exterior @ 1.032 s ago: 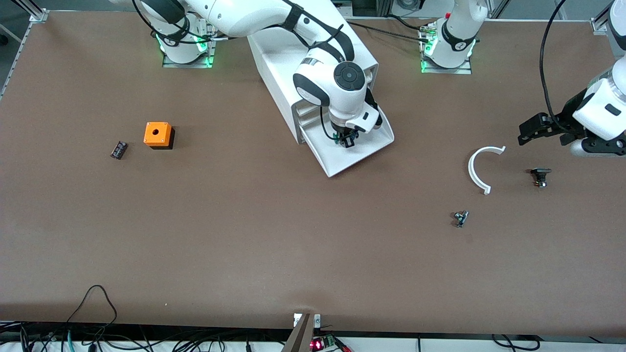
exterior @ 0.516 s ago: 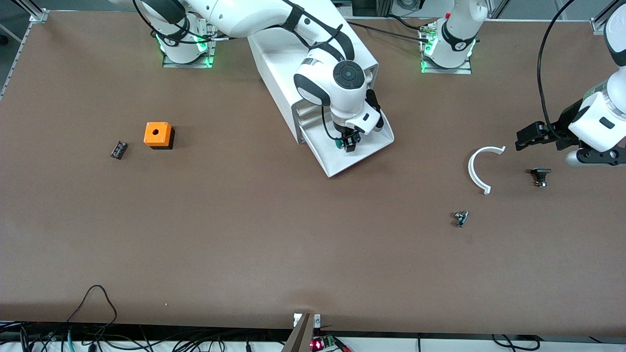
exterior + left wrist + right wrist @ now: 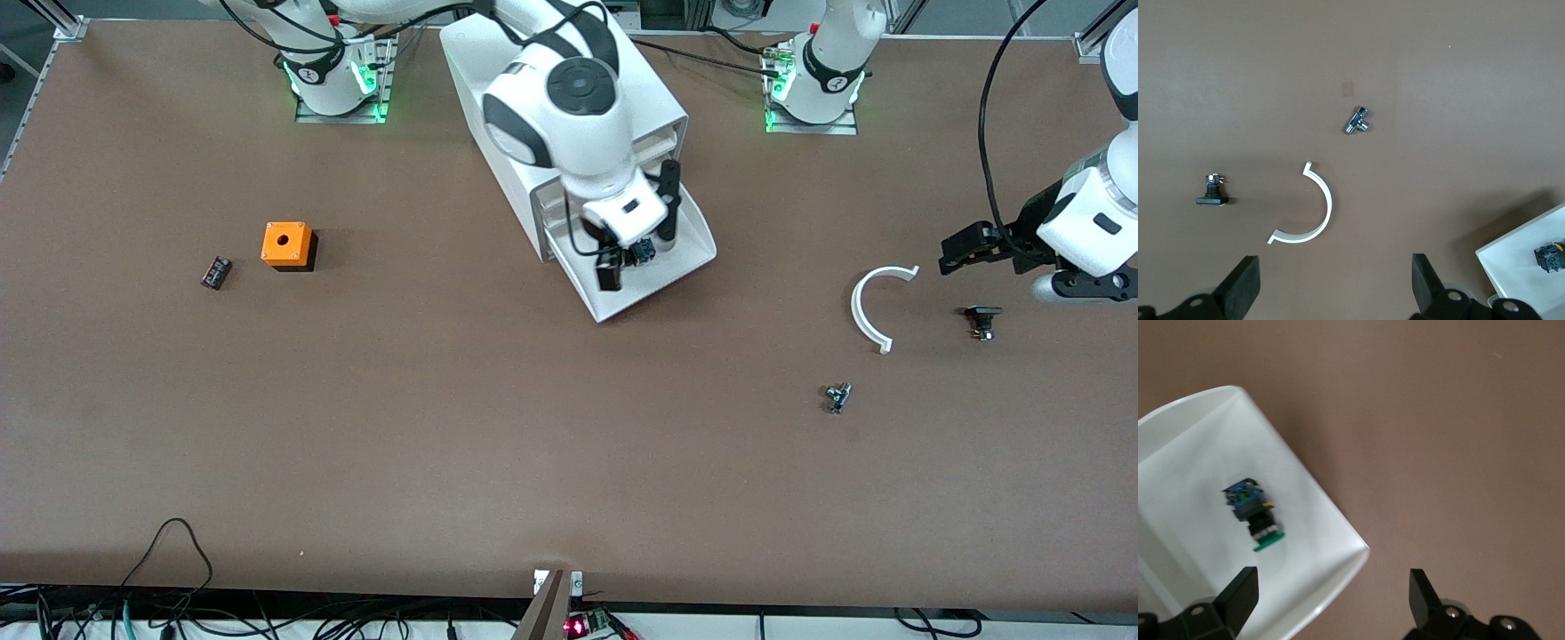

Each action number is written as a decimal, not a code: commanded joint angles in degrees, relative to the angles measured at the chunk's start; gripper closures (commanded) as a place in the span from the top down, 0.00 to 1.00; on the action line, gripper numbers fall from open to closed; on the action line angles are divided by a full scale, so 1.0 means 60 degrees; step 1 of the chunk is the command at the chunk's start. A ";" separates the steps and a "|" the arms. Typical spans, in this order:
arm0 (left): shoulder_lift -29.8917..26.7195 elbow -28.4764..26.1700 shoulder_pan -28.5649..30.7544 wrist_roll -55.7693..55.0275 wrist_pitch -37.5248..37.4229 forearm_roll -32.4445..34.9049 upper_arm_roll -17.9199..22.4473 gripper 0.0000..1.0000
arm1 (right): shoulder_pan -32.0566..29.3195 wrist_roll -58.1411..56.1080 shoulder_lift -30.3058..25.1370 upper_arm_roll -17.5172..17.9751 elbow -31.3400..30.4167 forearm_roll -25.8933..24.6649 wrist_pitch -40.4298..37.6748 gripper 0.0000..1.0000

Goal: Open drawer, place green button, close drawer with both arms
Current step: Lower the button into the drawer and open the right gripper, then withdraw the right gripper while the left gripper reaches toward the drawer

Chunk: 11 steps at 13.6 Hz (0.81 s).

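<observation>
The drawer (image 3: 653, 280), lowest of three in the white cabinet (image 3: 507, 107), stands pulled out toward the front camera, its sloped lip at the edge nearest that camera. The button (image 3: 1253, 513) lies on its side on the drawer floor, green cap and bluish-black body both showing, clear of the drawer walls and a little way in from the rounded corner of the lip.

The right gripper (image 3: 638, 244) hangs over the open drawer with its fingers spread wide and nothing between them; in the right wrist view the button lies apart from both fingertips (image 3: 1238, 593).

The left gripper (image 3: 965, 244) hovers over bare table toward the left arm's end, fingers parted and empty. Below it on the table lie a white half-ring (image 3: 871, 307), a small black part (image 3: 981, 320) beside the ring, and a small metal fitting (image 3: 837, 396) nearer the front camera, all apart from each other.

Toward the right arm's end sit an orange box with a hole (image 3: 286, 244) and a small black component (image 3: 215, 272) just beside it. Between these and the cabinet, and in front of the drawer lip, the brown table (image 3: 444, 427) lies open.
</observation>
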 commanded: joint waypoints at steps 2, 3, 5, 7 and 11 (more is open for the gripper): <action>0.0165 0.0304 0.0042 -0.0017 -0.0156 -0.0088 -0.0055 1.00 | -0.0304 0.1483 -0.0635 -0.1250 -0.0526 0.0329 -0.0119 1.00; 0.0151 0.0289 0.0027 -0.0075 -0.0199 -0.0088 -0.0084 1.00 | -0.0450 0.2124 -0.0666 -0.1354 -0.0542 0.0344 -0.0119 1.00; 0.0151 0.0289 0.0027 -0.0119 -0.0214 -0.0102 -0.0099 1.00 | -0.0845 0.4085 -0.0827 -0.1429 -0.0601 0.0344 -0.0178 1.00; 0.0107 0.0304 -0.0017 -0.0149 -0.0273 -0.0102 -0.0113 1.00 | -0.1153 0.5318 -0.1045 -0.1443 -0.0630 0.0344 -0.0658 1.00; 0.0122 0.0289 0.0042 -0.0046 -0.0449 -0.0102 -0.0099 1.00 | -0.2221 0.7911 -0.1820 -0.1458 -0.1068 0.0329 -0.1451 1.00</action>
